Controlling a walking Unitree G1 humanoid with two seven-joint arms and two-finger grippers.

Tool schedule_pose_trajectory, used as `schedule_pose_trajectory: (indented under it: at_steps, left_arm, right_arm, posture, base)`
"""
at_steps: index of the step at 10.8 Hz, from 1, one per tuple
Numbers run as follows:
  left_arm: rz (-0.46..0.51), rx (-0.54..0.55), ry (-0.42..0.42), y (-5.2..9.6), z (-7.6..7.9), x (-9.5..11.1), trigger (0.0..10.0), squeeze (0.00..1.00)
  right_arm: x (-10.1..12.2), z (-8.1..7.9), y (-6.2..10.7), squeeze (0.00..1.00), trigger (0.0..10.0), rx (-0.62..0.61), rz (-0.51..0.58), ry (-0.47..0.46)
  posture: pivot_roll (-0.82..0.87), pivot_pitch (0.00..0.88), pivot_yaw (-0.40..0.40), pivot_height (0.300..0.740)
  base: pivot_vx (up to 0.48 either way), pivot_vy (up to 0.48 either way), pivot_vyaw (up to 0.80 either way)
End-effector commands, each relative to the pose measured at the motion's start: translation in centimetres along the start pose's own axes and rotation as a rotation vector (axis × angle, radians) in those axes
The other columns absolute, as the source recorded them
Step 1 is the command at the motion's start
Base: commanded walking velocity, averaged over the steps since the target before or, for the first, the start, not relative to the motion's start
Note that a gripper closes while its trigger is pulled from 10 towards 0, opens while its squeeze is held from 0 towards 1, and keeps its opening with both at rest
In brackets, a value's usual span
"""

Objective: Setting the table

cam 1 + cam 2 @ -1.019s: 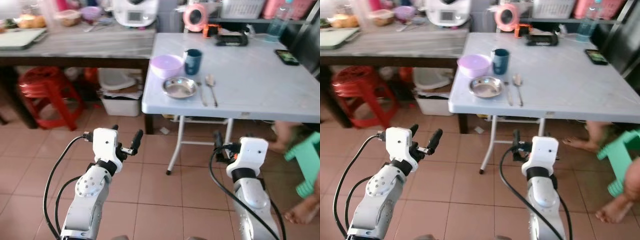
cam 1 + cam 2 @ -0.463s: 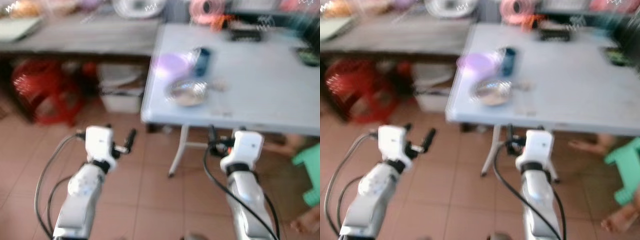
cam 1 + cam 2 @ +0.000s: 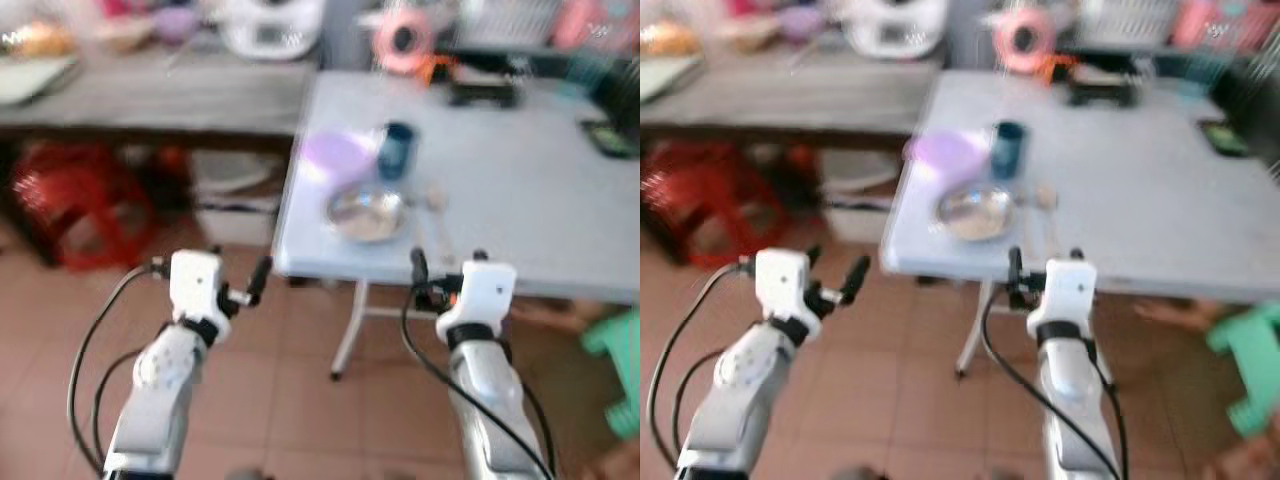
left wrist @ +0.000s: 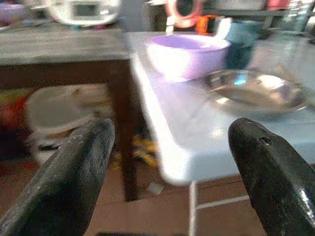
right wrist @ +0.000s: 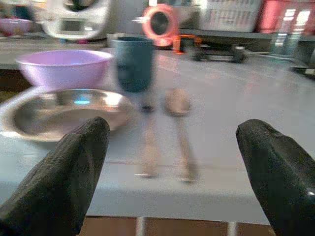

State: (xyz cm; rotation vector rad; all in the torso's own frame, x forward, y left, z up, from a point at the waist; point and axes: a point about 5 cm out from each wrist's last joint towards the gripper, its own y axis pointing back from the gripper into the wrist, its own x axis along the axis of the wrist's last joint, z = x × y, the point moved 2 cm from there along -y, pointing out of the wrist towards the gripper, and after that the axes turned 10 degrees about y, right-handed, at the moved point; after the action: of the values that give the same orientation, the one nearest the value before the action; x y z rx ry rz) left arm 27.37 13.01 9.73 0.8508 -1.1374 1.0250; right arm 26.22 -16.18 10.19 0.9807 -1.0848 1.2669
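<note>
On the near left corner of the pale folding table [image 3: 520, 190] stand a purple bowl [image 3: 338, 155], a dark teal cup [image 3: 397, 150] and a round metal plate [image 3: 368, 213]. A spoon [image 5: 178, 113] and a fork [image 5: 147, 142] lie just right of the plate. My left gripper [image 3: 240, 262] is open and empty, held over the floor left of the table's corner. My right gripper [image 3: 449, 260] is open and empty too, just short of the table's front edge, level with the plate [image 5: 64, 113]. The left wrist view faces the bowl [image 4: 187, 51] and plate [image 4: 253, 91] from the corner.
A long wooden counter [image 3: 150, 95] with appliances runs along the left. Under it are a red stool [image 3: 85, 200] and a white bin [image 3: 235, 195]. A phone [image 3: 612, 138] and a pink fan [image 3: 400, 40] sit farther back on the table. A green stool [image 3: 620, 370] stands at right.
The whole view has shifted and blurred, and the table's front edge now lies closer to both grippers. The tableware has not moved. Both grippers stay open.
</note>
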Motion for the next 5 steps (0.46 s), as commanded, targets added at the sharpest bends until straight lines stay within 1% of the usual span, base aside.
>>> schedule_pose_trajectory:
  at_steps: [1, 5]
  left_arm:
    - [0.006, -0.01, -0.005, -0.21, 0.46, 0.11, 10.0, 0.0]
    - [0.01, -0.002, -0.003, -0.34, 0.47, 0.12, 10.0, 0.0]
  right_arm:
    - [0.33, 0.66, -0.09, 0.0, 10.0, -0.022, 0.016, 0.011]
    - [0.2, 0.46, 0.15, 0.0, 10.0, -0.013, 0.017, 0.023]
  posture:
    - [-0.01, 0.0, 0.024, 0.74]
    - [-0.01, 0.0, 0.02, 0.74]
  base:
    - [0.326, 0.0, 0.0]
    - [0.318, 0.0, 0.0]
